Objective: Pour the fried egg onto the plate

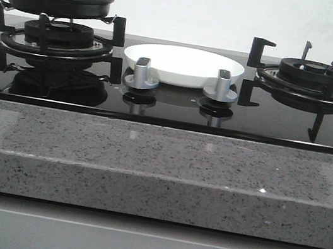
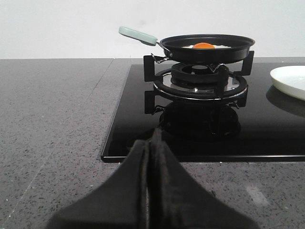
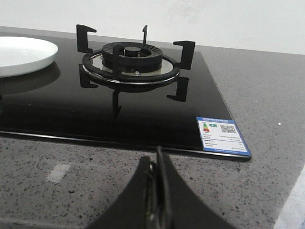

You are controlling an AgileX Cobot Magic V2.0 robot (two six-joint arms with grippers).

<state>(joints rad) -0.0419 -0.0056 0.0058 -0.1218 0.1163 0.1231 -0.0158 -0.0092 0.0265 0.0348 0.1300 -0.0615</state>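
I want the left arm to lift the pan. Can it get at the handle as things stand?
Probably yes. The left gripper is shut and low over the counter, and nothing stands between it and the pan, whose handle juts out beyond the hob's edge.

- I read this as a kitchen: black glass hob (image 1: 175, 110) set in a speckled grey counter (image 1: 159, 168).
- Two gas burners (image 1: 58, 35) (image 3: 131, 55), two knobs (image 1: 141, 74).
- Pan (image 2: 207, 46) sits on one burner; energy label (image 3: 222, 135) on the glass.

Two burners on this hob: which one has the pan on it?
The burner on the robot's left: the black pan with the fried egg sits on its supports. The right burner is bare.
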